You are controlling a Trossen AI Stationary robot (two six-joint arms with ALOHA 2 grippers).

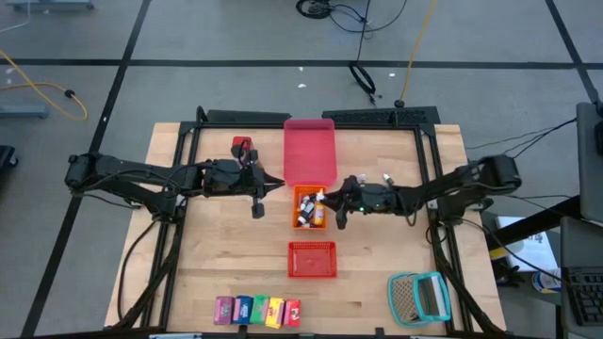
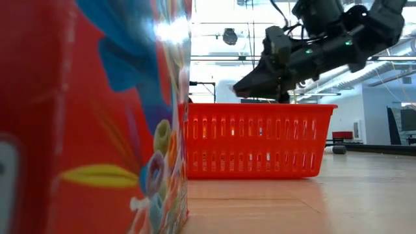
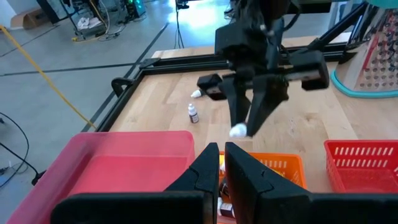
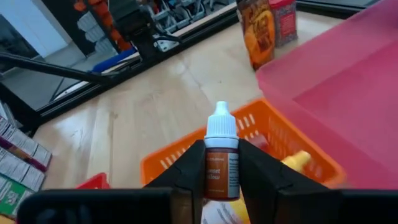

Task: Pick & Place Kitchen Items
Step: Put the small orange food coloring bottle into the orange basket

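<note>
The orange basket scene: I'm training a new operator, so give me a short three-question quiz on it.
1. True or false: the right claw is shut on a small white-capped bottle.
2. What lies directly below that bottle? A) the pink tray B) the orange basket C) the red basket
3. Fill in: the row of small cartons stands at the table's ____ edge, below the red basket in the high view.

Key: 1 true; 2 B; 3 near (front). The left claw, shut and empty, waits by the pink tray.
</note>
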